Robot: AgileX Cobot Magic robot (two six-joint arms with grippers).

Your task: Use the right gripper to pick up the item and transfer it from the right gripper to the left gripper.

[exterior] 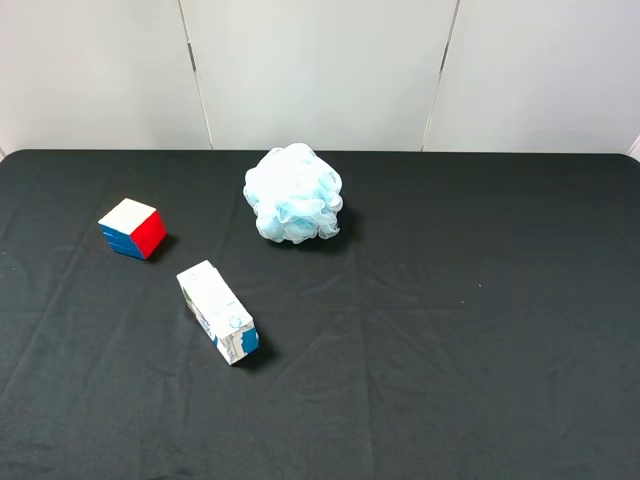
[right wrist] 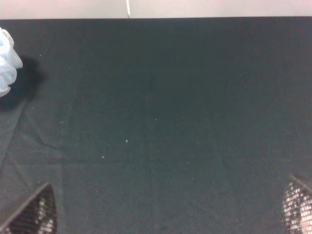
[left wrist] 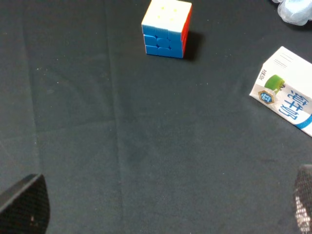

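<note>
Little of me shows. In the left wrist view, my left tool (left wrist: 161, 214) appears only as two fingertips (left wrist: 24, 207) at the lower corners of the frame: dark, rounded, with a fine mesh-like texture. In the right wrist view, my right tool (right wrist: 165, 214) looks the same: two black fingertips (right wrist: 34, 214), their dotted grid catching pale glints.

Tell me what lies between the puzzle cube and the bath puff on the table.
Nothing: in the exterior high view only bare black cloth separates the puzzle cube from the bath puff. The carton lies nearer the camera, off that line.
</note>
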